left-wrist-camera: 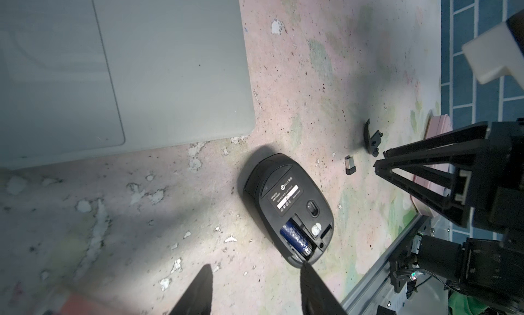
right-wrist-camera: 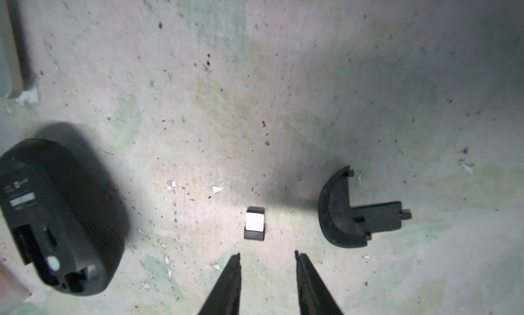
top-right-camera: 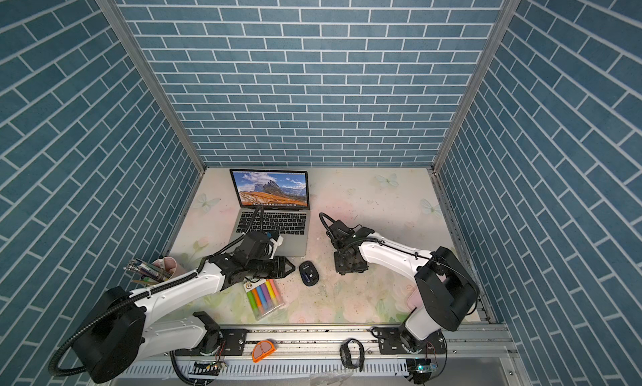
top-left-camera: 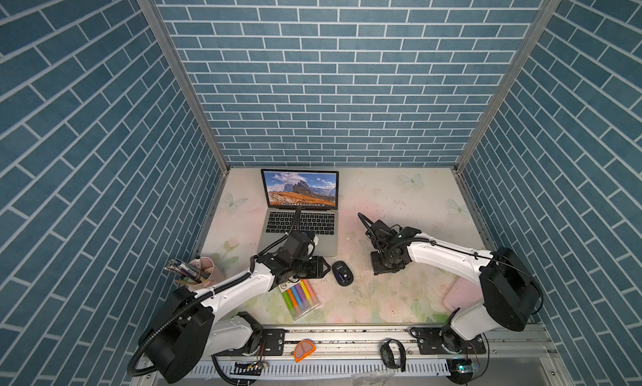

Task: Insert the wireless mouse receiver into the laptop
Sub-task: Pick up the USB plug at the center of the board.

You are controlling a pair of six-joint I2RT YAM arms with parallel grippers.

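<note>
- Receiver: the tiny black-capped, silver-plugged wireless mouse receiver (right-wrist-camera: 255, 223) lies flat beside the upturned black oval mouse (right-wrist-camera: 56, 214), on its right-arm side.
- Right gripper (right-wrist-camera: 268, 255), jaws parted and empty, hangs just behind it; its long axis runs straight ahead, cap nearest.
- Left gripper (left-wrist-camera: 256, 266), also parted and empty, is at the mouse, farther off.

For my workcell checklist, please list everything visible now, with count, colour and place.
laptop: 1, silver-grey, open, back left
mouse: 1, black, upside down, in front of laptop
wireless mouse receiver: 1, dark cap with metal plug, lying between mouse and cover
battery cover: 1, black, beside receiver
marker pack: 1, multicoloured, front left
pen cup: 1, pink, left edge
flat case: 1, pink, front right
orange piece: 1, front rail
strap: 1, black, front rail
left gripper: 1, black, open, beside mouse
right gripper: 1, black, open, near receiver
</note>
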